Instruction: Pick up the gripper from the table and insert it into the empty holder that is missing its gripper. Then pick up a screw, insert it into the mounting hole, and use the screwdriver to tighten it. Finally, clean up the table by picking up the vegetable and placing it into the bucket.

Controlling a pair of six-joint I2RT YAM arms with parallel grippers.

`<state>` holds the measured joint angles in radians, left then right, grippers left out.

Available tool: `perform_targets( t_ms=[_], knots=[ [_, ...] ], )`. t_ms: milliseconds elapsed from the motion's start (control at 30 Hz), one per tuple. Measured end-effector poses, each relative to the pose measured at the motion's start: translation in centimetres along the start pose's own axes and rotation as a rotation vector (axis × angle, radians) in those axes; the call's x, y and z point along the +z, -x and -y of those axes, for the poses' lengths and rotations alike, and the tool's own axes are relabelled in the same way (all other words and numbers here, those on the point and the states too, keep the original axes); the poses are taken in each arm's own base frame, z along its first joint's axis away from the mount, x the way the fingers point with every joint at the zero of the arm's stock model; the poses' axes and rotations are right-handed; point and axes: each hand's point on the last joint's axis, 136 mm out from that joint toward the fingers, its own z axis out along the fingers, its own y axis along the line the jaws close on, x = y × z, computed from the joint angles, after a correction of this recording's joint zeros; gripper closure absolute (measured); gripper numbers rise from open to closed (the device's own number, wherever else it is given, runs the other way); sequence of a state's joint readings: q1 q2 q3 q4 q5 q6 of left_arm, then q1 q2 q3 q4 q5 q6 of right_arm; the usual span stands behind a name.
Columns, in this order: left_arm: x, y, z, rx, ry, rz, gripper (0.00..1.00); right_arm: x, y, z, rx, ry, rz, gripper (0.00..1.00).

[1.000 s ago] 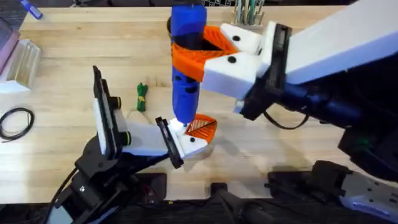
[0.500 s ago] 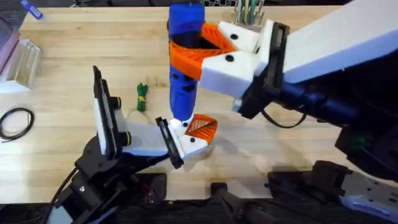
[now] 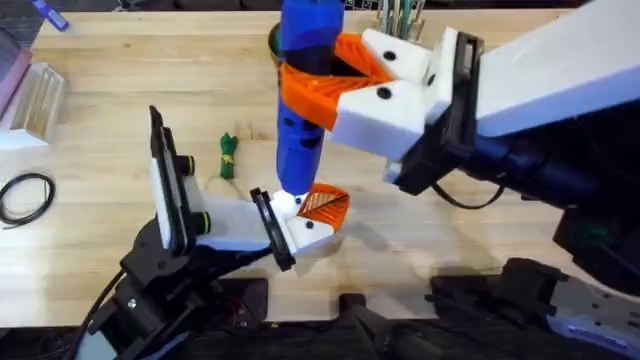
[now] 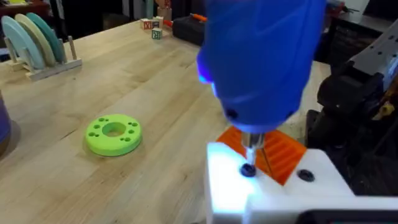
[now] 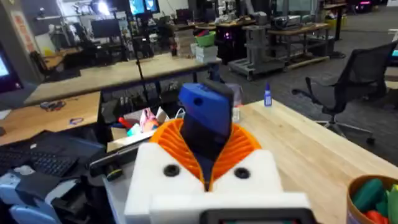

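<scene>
your right gripper (image 3: 330,85) fingers clamp the screwdriver (image 3: 300,120), tip on the screw (image 4: 247,169) in the holder (image 3: 300,228) (left fingers: can't tell). tilt now and the bit could slip off.

Right gripper (image 3: 322,72) slightly farther right.

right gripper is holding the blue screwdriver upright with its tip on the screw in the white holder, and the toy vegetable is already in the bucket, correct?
Not quite. The vegetable lies on the table, as the overhead view shows, not in the bucket. The rest holds: the right gripper holds the screwdriver upright, with its tip on the screw in the white holder.
</scene>
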<state>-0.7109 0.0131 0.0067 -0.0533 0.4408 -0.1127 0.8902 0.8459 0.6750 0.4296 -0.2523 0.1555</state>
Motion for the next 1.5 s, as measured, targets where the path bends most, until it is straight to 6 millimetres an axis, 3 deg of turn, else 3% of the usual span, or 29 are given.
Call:
perform_targets(
  t_ms=[767,1100,1333,1500],
  knots=[
    [0.0,0.0,0.0,-0.001,0.000,-0.002,0.983,0.6,-1.3,0.4,-0.013,-0.007,-0.041,0.980],
    [0.0,0.0,0.0,0.000,0.000,-0.001,0.983,0.5,-0.9,0.3,-0.018,-0.004,-0.027,0.980],
    [0.0,0.0,0.0,0.000,0.000,-0.001,0.983,-0.3,0.5,-0.2,-0.029,0.002,0.012,0.980],
    [0.0,0.0,0.0,0.000,0.000,-0.001,0.983,-0.3,0.0,-0.1,-0.024,0.000,-0.005,0.980]
  ],
)
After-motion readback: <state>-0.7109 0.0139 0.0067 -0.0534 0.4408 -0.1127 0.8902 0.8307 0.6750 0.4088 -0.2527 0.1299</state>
